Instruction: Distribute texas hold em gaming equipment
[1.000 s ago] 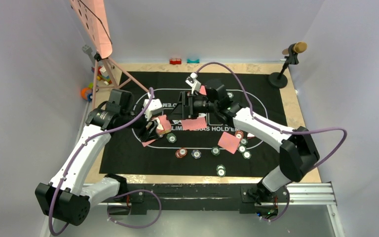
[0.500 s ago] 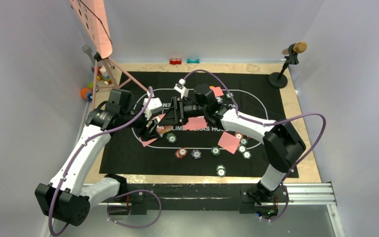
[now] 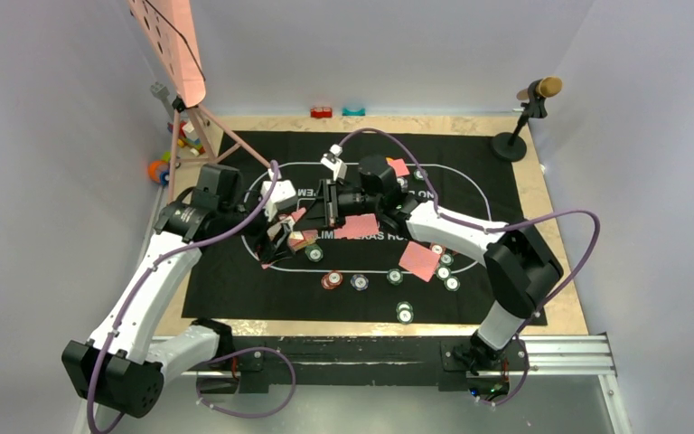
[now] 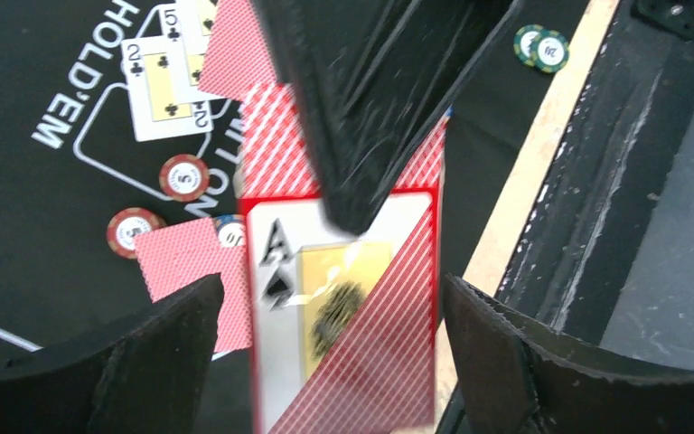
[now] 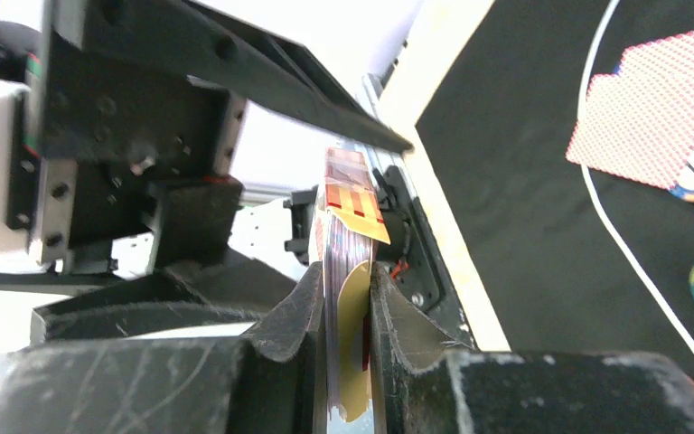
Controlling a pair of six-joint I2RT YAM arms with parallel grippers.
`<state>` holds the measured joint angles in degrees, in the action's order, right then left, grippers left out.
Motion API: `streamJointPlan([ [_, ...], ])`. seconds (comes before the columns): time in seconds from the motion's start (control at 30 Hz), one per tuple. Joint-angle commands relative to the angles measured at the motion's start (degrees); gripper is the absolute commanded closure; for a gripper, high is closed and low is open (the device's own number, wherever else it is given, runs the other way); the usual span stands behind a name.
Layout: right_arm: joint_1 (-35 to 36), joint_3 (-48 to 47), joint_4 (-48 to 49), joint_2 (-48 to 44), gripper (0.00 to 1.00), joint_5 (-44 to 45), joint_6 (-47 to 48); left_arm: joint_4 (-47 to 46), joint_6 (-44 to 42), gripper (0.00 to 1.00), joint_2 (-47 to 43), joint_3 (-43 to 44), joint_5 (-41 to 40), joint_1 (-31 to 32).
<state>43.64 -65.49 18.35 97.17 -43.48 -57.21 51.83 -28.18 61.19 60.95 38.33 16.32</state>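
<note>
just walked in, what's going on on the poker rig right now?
Looks like a handover above the black mat. The right gripper is clamped on the edge of the card deck. The deck also sits between the fingers of the left gripper, though I can't tell if that one is gripping it. Chips and red-backed cards already lie spread on the mat, plus a few face-up cards.

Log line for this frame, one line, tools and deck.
right tool: shut on deck | left tool: flanking deck, grip unclear | phase: handover, left to right
</note>
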Motion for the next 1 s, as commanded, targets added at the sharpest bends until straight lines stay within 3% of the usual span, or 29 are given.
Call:
streamJointPlan([
  [0.0, -1.63, 2.20, -6.33, -4.26, 1.00, -1.17, 7.20, -0.68, 0.68, 0.01, -3.79, -0.55, -1.78, -0.49],
  [0.13, -1.82, 2.70, -14.08, -3.37, 1.00, 1.75, 13.52, -0.78, 1.29, 0.00, -5.49, -2.01, -3.99, -1.05],
  [0.63, 1.38, 2.03, -14.06, 6.45, 1.00, 7.83, 20.62, -3.97, -1.63, 0.00, -8.86, -10.84, -13.94, -7.06],
  [0.97, 4.90, -5.26, -15.54, 15.51, 1.00, 5.71, 24.09, -11.82, -0.70, 0.00, -7.58, -16.08, -17.31, -17.62],
])
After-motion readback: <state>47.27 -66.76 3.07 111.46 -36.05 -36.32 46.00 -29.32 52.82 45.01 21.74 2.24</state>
